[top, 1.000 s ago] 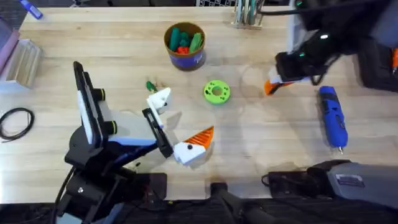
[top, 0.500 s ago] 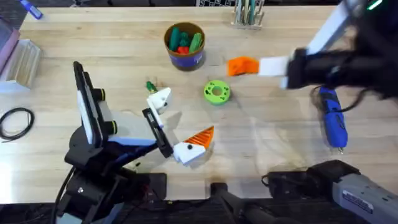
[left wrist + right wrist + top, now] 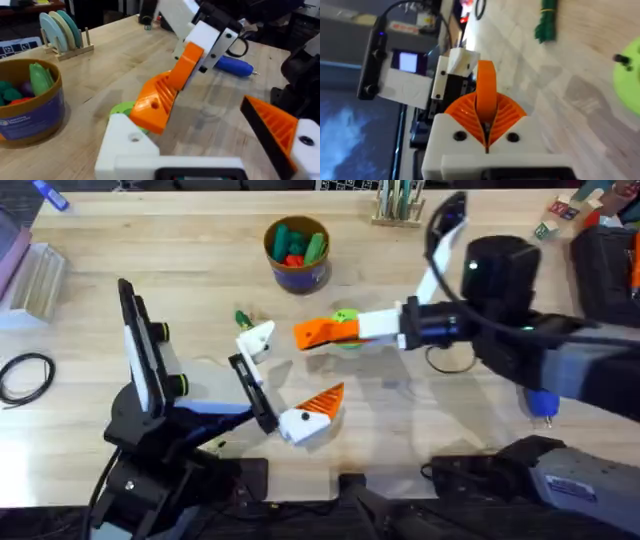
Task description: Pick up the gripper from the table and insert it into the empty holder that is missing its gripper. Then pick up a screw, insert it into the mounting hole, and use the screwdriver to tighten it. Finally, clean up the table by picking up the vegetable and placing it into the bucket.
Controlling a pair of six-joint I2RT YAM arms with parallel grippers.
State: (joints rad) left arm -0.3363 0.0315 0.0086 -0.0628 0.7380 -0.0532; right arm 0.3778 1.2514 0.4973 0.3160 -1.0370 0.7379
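My right gripper (image 3: 360, 328) is shut on the orange ridged gripper (image 3: 318, 332), held out level above the table's middle. In the right wrist view the gripper (image 3: 486, 92) stands pinched between the orange pads (image 3: 507, 117). My left gripper (image 3: 282, 380) is open. Its far finger is the bare white holder (image 3: 258, 338), and the near finger carries an orange wedge (image 3: 325, 398). The held gripper (image 3: 160, 100) hangs just beyond the holder (image 3: 130, 145). The vegetable (image 3: 242, 318) lies behind the holder. The bucket (image 3: 297, 252) stands at the back. The screwdriver (image 3: 235, 66) lies behind the right arm.
A bright green disc (image 3: 346, 314) lies under the held piece, with a small dark stud (image 3: 620, 58) on it, perhaps a screw. A black cable loop (image 3: 25, 375) lies at the far left. A rack (image 3: 398, 202) stands at the back edge.
The right arm has swung from the far right toward the table's middle with the orange gripper, now close to the left arm's holder. It now covers most of the screwdriver. The left arm is still.
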